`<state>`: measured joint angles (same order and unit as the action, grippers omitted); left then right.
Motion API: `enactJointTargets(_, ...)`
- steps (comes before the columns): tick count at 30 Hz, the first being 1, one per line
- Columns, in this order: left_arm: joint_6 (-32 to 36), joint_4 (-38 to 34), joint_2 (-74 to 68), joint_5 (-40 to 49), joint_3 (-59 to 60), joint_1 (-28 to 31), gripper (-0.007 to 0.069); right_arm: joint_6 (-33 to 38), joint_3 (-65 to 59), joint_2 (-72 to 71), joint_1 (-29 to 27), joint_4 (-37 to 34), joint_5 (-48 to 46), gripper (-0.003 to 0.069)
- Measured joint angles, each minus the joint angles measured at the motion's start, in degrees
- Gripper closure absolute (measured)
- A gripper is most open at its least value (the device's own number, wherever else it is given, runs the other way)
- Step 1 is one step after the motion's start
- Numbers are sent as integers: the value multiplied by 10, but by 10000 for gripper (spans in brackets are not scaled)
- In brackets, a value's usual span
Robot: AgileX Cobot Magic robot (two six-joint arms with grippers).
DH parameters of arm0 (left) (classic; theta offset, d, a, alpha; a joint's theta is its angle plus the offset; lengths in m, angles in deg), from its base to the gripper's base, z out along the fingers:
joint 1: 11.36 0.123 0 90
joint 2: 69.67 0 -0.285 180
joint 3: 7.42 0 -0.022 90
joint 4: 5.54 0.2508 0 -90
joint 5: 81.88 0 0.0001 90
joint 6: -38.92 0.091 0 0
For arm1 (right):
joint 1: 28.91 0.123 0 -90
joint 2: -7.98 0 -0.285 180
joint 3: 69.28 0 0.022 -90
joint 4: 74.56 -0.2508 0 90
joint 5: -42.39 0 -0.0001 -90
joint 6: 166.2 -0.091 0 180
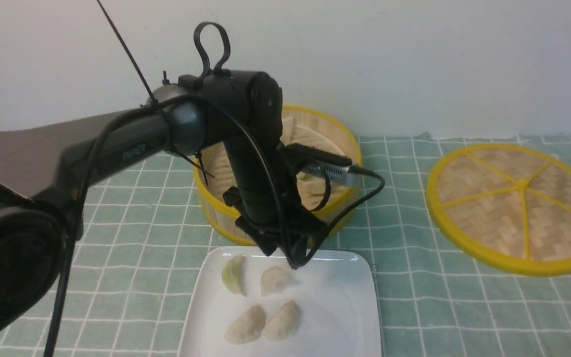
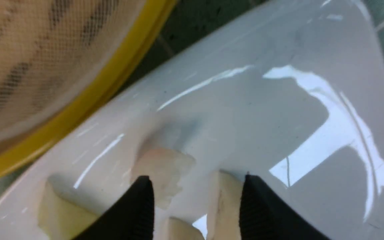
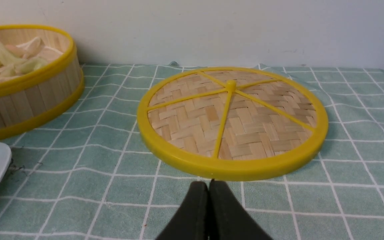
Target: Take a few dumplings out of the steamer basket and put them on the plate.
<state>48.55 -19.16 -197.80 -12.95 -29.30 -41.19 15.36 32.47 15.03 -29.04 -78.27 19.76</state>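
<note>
Several dumplings lie on the white plate (image 1: 337,302): a pale green one (image 1: 233,275), a pinkish one (image 1: 275,280) and two cream ones (image 1: 246,325) at the front. My left gripper (image 1: 283,258) hangs just above the plate's far edge, open. In the left wrist view the left gripper (image 2: 197,181) has its jaws apart over the plate (image 2: 262,116), and a pinkish dumpling (image 2: 162,166) and a cream dumpling (image 2: 222,200) show between them, lying on the plate. The steamer basket (image 1: 347,144) stands behind, partly hidden by the arm; more dumplings (image 3: 8,60) fill it. My right gripper (image 3: 208,182) is shut and empty.
The woven, yellow-rimmed lid (image 1: 518,206) lies flat on the green checked cloth to the right; the same lid (image 3: 232,123) sits just beyond my right fingertips. The basket rim (image 2: 95,90) is close beside the plate. A white wall runs behind.
</note>
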Motion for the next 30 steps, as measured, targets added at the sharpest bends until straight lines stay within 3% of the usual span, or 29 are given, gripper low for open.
enactJointTargets(7, -8, 2, 66, 7, -4, 0, 575, 0, 0, 0, 0, 0, 0, 673)
enactJointTargets(10, -9, 4, 119, 11, -4, 0, 623, 0, 0, 0, 0, 0, 0, 673)
enactJointTargets(19, -22, 4, 350, -2, 32, 0, 631, 0, 0, 0, 0, 0, 0, 673)
enactJointTargets(25, -22, 21, 539, -110, 174, 0, 631, 0, 0, 0, 0, 0, 0, 673)
enactJointTargets(30, -22, 69, 675, -123, 263, 0, 631, 0, 0, 0, 0, 0, 0, 673)
